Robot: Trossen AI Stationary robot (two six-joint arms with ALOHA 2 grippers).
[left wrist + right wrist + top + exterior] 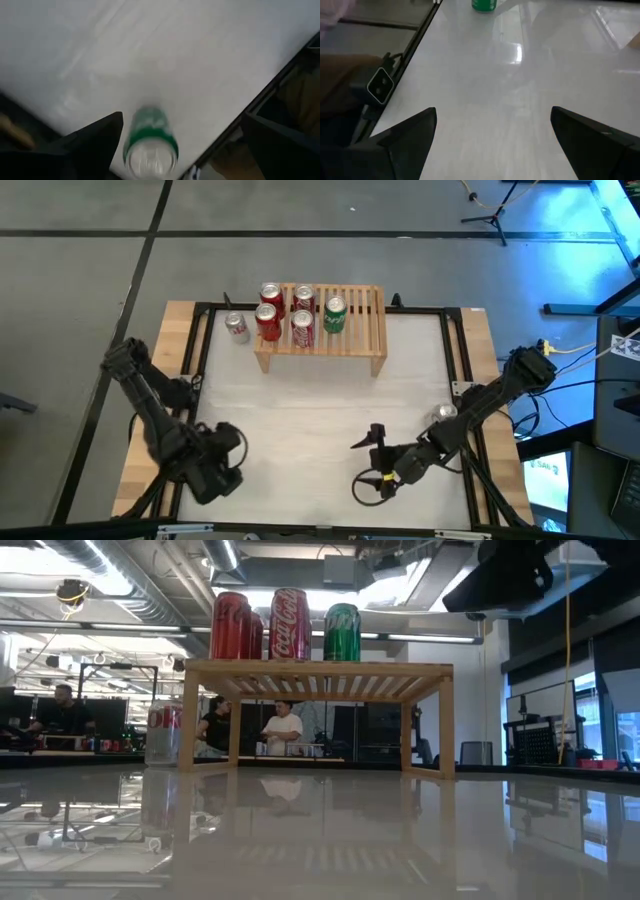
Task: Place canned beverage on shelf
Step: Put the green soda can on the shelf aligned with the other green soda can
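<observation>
Left gripper [222, 465], lower left of the high view, has jaws spread wide above a green can [151, 141]; right gripper [372, 463], lower centre-right, spread and empty over the tabletop [320, 420].

**What I can't make out from here**

From above, my left gripper [215, 465] is a dark mass and I can't separate its fingers. In the left wrist view a green can [150, 142] is blurred and cut off by the frame edge; the same green can [484, 5] is clipped in the right wrist view. In the low view the rear cans on the shelf [318, 668] hide behind the front ones. The can labels [302, 328] are too small overhead.
</observation>
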